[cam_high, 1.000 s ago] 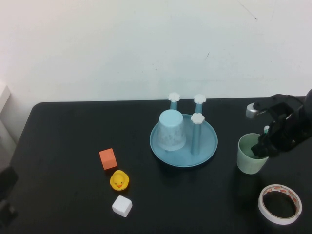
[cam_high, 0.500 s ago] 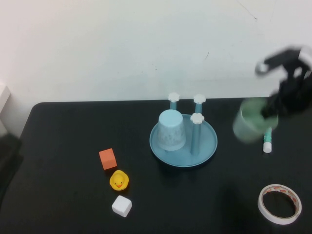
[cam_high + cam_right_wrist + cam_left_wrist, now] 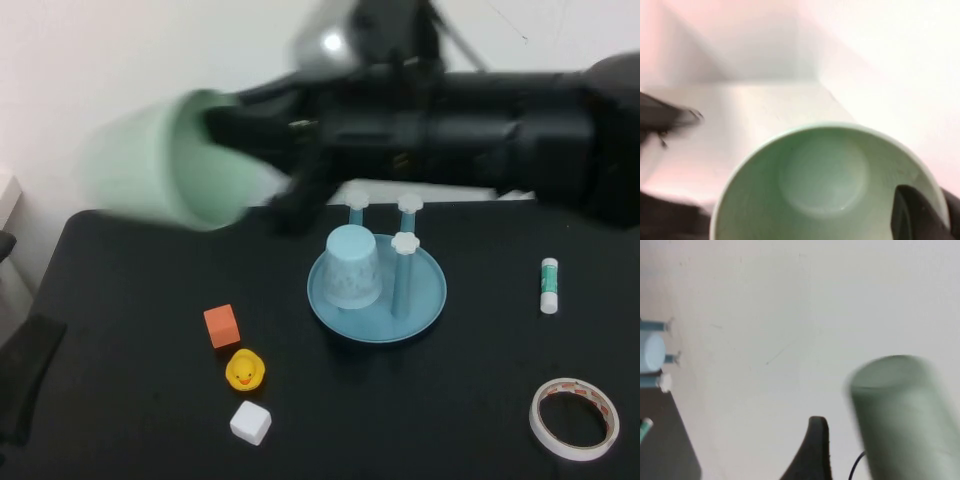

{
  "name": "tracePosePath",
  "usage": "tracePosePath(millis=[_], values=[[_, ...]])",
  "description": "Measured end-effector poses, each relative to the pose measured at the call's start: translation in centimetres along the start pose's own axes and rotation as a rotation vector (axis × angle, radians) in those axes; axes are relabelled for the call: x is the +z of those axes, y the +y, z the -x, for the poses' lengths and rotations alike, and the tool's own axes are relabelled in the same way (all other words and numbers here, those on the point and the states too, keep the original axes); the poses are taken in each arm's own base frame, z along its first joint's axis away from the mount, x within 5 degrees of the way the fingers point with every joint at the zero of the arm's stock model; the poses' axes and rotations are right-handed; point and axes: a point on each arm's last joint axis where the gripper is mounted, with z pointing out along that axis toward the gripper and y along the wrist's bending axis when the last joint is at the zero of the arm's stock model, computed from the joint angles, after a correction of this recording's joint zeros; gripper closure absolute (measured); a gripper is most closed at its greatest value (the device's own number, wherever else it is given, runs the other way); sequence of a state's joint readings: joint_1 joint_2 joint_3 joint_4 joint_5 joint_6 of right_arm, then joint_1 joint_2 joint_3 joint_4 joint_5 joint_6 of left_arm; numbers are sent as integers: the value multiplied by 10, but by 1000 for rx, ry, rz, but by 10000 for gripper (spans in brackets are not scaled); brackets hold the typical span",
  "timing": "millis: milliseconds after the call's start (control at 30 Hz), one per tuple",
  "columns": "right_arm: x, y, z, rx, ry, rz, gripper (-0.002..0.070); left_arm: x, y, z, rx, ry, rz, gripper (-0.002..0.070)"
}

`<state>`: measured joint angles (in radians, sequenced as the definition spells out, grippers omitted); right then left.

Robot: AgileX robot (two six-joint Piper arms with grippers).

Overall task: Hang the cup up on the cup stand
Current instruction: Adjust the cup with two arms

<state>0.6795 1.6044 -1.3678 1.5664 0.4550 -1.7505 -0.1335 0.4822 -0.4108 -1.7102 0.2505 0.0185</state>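
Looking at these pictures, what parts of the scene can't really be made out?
- High view: the green cup is motion-blurred; the right gripper clamped on its rim is a dark smear.
- High view: the left gripper is cut off by the left edge.
- Cup stand: the inverted blue cup hides the peg beneath it.

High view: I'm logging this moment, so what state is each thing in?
Pale mint-green plastic tumbler: airborne, on its side, gripped by the right pincer.
Right pincer: shut on the tumbler's rim, above the table's left half.
Left pincer: raised at the table's left edge.
Round teal-blue plastic cup stand: upright, three pegs bare.
Light blue speckled cup: upside down on the stand.
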Motion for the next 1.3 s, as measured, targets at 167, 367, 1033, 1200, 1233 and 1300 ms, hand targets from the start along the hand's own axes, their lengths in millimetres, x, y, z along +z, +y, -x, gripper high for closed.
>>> tracePosePath(millis=[167,367,1033,1200,1233,1300], values=[[21,35,2,-64,-40,68,657,0,0,0,-74,2,0,48],[38,42,-15,-30,4,96,657,0,0,0,-91,2,0,56],[46,56,-22,66,-15,232,656,0,0,3,-69,-37,-1,58],[45,58,-21,67,-23,256,653,0,0,3,-56,-37,-2,58],[45,58,-21,67,-24,260,652,0,0,3,-56,-37,-2,58],[45,59,-21,67,-26,267,651,0,0,3,-58,-37,-2,58]])
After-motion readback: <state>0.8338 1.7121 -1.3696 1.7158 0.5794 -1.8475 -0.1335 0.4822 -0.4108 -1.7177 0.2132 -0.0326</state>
